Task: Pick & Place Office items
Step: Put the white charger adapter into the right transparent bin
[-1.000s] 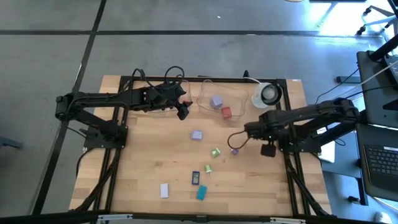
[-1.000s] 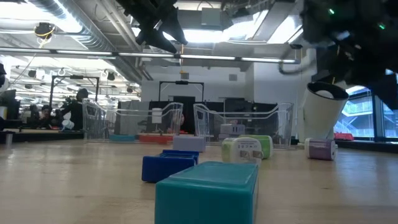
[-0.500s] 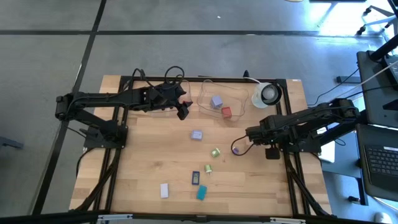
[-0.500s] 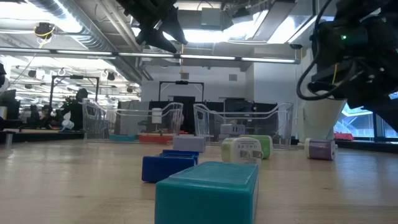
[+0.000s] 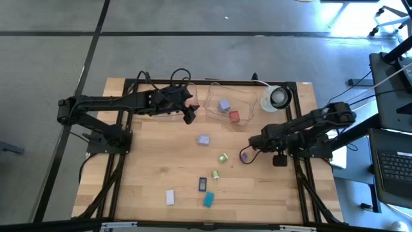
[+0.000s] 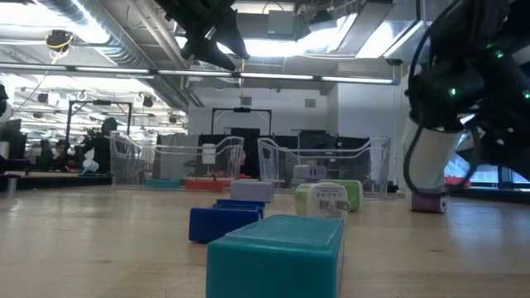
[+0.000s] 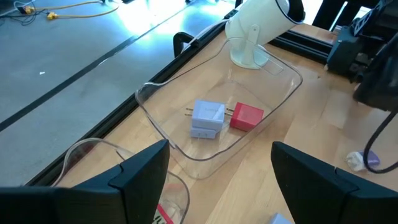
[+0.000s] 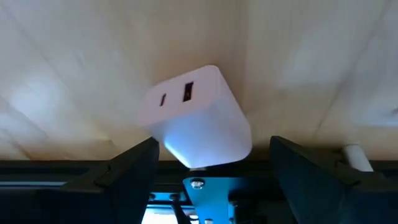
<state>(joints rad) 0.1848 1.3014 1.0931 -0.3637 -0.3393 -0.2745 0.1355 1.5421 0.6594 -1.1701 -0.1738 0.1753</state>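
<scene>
My right gripper (image 5: 248, 150) is open and low over a lilac charger-like piece (image 8: 199, 115) lying on the table, one finger (image 8: 134, 165) on each side of it with a gap. The low view shows that piece (image 6: 429, 201) under the dark arm. My left gripper (image 5: 189, 115) hangs open above the table's far left part, beside a clear tray (image 7: 280, 93) that holds a lilac piece (image 7: 208, 117) and a red piece (image 7: 247, 116). More pieces rest on the wood: lilac (image 5: 203, 139), green (image 5: 223, 158), dark blue (image 5: 202, 184), teal (image 5: 208, 200), white (image 5: 170, 196).
A white lamp-like cylinder (image 5: 278, 97) stands at the far right corner, beyond the tray. A second clear tray (image 7: 93, 168) lies under my left gripper. The black frame rails (image 5: 122, 161) run along the left and right sides. Bare wood (image 5: 154, 154) lies near left.
My right gripper has come down and moved a little toward the table's near left, onto the lilac piece by the right side, and now has its fingers on either side of it. The pieces have stayed where they were.
</scene>
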